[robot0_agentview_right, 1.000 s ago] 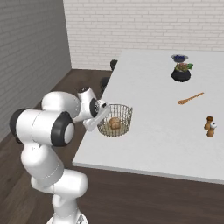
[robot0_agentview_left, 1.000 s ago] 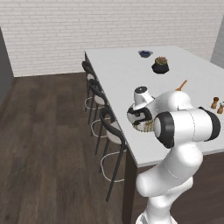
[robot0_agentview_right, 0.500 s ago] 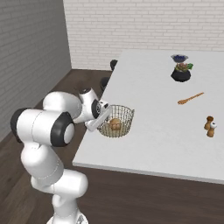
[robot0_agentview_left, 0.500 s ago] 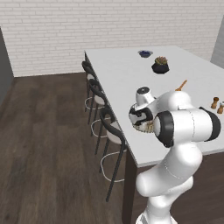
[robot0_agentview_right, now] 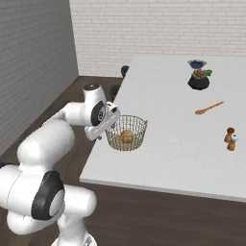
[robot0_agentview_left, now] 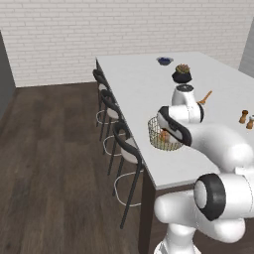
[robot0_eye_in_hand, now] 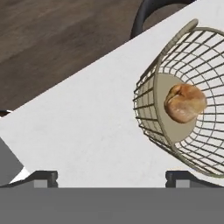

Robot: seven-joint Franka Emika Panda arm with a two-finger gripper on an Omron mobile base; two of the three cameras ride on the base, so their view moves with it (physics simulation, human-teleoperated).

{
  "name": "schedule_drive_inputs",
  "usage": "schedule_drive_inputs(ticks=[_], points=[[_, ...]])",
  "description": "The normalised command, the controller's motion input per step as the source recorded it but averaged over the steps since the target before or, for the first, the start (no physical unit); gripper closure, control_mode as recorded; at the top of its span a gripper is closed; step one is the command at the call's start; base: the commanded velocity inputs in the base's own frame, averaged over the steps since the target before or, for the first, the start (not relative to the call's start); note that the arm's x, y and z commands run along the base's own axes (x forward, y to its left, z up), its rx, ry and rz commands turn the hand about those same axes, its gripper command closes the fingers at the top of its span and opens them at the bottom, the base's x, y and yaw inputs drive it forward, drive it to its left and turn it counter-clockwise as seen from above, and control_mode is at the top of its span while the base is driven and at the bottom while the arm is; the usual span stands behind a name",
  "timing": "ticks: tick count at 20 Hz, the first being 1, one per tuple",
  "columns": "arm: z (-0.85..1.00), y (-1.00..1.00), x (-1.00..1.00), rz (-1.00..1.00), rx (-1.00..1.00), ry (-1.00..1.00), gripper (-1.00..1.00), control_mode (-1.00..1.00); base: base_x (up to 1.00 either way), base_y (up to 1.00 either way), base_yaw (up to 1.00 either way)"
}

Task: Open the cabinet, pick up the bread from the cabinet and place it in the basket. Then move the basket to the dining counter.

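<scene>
Finishing last step, by look of it: basket (robot0_agentview_right: 126, 132) stands on white dining surface (robot0_agentview_right: 182, 129), near its stool-side edge. Left of basket: gripper (robot0_agentview_right: 108, 126), jaws apart, close beside rim, nothing held. Inside basket: bread (robot0_eye_in_hand: 184, 103) on pale bottom. Right of basket: wooden spoon (robot0_agentview_right: 209, 108), well apart. Next call: back gripper away without nudging basket.

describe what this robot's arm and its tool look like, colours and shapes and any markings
The arm is glossy white with thick rounded segments and dark grey to black rings at the joints. A rounded white wrist housing with a dark disc on its side carries the tool, which ends in two small dark, blocky finger tips. No cables or markings are visible.
</scene>
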Motion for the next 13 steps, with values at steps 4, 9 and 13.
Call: schedule_drive_inputs(ticks=[4, 9, 13], points=[[0.46, 0.0, -1.0, -0.1, 0.19, -0.13, -1.0, -1.0, 0.0, 0.0, 0.0], [0.11, 0.1, -1.0, -0.22, 0.12, -0.17, -1.0, -1.0, 0.0, 0.0, 0.0], [0.01, 0.18, -1.0, -0.3, 0.07, -0.1, -1.0, -1.0, 0.0, 0.0, 0.0]])
